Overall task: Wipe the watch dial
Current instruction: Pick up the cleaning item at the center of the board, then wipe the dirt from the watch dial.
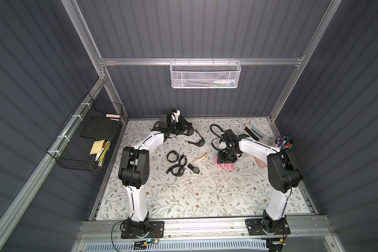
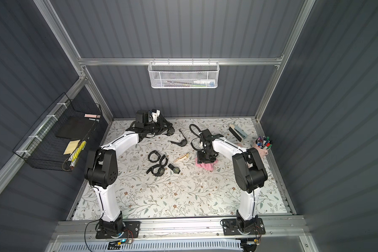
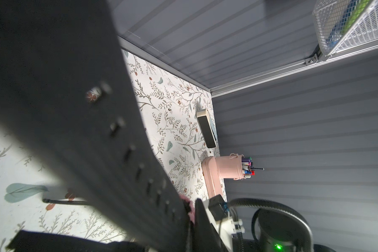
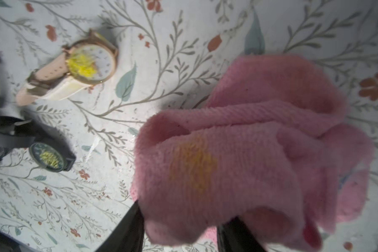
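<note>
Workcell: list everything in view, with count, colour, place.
black watches: six, black; four clustered centrally, one at the left tool, one on the table near it
beige watch: one, beige, yellow-smeared dial; beside the cloth
cloth: one, pink; under the right tool
pen cup: one, pink; right edge
case: one, pink; by the cup
eraser block: one, black-white; back right
mesh basket: one, white; back rail
wire basket: one, black; left wall
left tool: shut on a black watch strap
right tool: closing on the cloth

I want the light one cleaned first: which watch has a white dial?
The rose-gold watch on the pale pink strap, its dial smeared yellow; the other watches in view are all black.
</note>
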`<state>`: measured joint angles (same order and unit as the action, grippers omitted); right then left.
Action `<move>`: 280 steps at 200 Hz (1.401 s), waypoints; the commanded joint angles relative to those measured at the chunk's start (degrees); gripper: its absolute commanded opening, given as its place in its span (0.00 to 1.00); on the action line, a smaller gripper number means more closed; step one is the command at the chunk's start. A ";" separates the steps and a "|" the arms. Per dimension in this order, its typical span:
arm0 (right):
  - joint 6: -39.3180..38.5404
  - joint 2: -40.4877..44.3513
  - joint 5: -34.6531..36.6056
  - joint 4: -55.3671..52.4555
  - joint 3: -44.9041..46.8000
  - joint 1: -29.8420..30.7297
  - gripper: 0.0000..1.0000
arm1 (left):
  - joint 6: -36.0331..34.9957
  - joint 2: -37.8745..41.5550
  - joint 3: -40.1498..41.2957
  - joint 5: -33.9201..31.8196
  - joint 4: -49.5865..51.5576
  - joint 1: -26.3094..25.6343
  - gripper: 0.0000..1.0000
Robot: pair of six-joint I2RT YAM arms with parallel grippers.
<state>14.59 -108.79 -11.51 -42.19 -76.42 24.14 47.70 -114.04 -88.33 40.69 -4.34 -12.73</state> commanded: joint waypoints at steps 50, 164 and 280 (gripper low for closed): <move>-1.12 9.53 3.91 2.22 2.18 -0.22 0.02 | -0.95 3.89 -1.21 3.51 -4.21 -2.06 0.00; 0.05 26.92 -9.32 17.63 4.63 0.56 0.00 | 7.13 8.82 4.78 0.65 -22.03 -13.44 0.00; 7.65 35.73 -3.00 33.43 12.91 2.76 0.00 | 6.28 10.50 8.09 -3.51 -25.02 -20.01 0.00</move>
<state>19.38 -75.05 -19.22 -15.79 -64.60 26.72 54.65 -105.65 -80.71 38.02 -27.46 -31.46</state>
